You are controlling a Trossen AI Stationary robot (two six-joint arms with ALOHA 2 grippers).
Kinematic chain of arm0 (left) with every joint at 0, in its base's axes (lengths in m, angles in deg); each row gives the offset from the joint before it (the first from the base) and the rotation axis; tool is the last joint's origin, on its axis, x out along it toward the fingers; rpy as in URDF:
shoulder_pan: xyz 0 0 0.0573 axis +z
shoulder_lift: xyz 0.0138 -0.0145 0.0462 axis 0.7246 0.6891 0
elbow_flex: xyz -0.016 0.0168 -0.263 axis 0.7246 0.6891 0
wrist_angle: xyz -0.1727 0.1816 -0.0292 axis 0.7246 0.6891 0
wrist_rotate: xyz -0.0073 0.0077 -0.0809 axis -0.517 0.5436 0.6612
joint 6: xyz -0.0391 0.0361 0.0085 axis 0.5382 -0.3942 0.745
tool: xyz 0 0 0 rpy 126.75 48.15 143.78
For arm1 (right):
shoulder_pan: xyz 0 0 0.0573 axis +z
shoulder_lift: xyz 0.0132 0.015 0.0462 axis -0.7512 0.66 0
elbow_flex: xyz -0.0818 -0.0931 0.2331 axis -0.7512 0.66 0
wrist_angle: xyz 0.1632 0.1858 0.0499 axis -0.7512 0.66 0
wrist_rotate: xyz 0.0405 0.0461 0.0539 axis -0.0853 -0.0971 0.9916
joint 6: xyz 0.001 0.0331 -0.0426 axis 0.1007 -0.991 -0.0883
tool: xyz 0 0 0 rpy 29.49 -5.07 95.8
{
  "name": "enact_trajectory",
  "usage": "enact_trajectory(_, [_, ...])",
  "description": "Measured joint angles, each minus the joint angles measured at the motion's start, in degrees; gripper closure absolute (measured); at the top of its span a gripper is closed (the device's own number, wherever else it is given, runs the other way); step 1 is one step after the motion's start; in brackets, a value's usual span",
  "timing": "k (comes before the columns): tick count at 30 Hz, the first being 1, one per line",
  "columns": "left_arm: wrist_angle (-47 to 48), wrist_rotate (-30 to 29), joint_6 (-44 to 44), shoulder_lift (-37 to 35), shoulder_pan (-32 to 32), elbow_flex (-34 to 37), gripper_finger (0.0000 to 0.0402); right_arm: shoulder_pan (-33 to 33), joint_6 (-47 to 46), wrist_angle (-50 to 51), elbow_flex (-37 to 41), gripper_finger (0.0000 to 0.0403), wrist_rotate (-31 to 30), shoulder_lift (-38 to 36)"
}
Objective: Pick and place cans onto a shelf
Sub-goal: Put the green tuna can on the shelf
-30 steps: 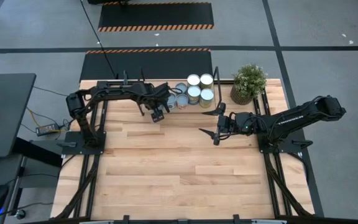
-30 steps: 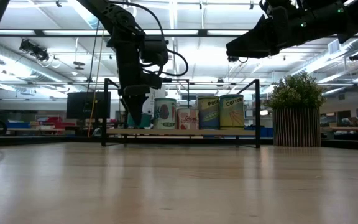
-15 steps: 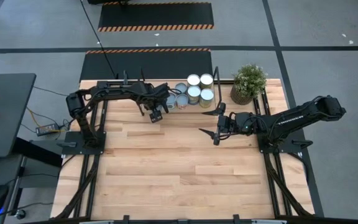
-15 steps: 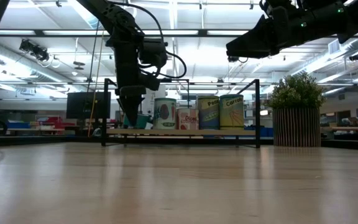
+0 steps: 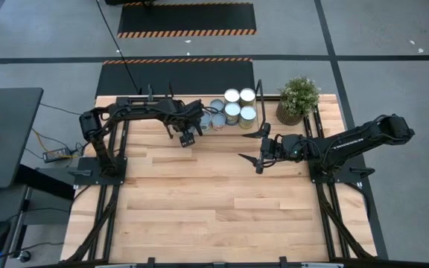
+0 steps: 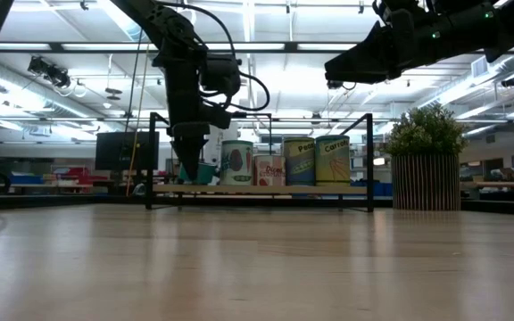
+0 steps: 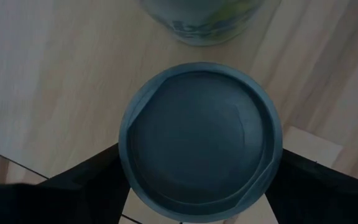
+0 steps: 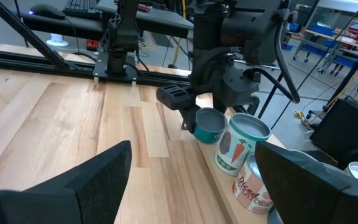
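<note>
Cans [image 5: 232,110]: seven visible from above, one partly under the left arm. Shelf [image 6: 257,189]: one. Potted plant [image 5: 297,99]: one. Robot arms: two.

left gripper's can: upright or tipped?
Upright. The can stands upright at the left gripper; the left wrist view shows its round end face-on.

Potted plant [image 5: 298,100] (table's far right corner), dark desk [image 5: 2,138] on the left.
</note>
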Motion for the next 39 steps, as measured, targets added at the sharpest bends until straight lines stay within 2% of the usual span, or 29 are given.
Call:
enact_trajectory(3, [0.0, 0.3, -0.2, 0.0, 0.0, 0.0, 0.0072, 0.0, 0.0, 0.0, 0.0, 0.0054, 0.0, 0.0])
enact_trajectory(9, [-0.1, 0.4, -1.2, 0.0, 0.1, 0.0, 0.0009, 0.0, 0.0, 0.0, 0.0, 0.0054, 0.0, 0.0])
enact_trajectory(31, [-1.9, -2.3, -0.5, 0.0, 0.4, 0.0, 0.0001, 0.0, 0.0, 0.0, 0.0, 0.0054, 0.0, 0.0])
enact_trajectory(39, [-1.9, -3.6, 0.7, -3.3, -0.5, 0.0, 0.0001, 0.0, 0.0, 0.0, 0.0, 0.0054, 0.0, 0.0])
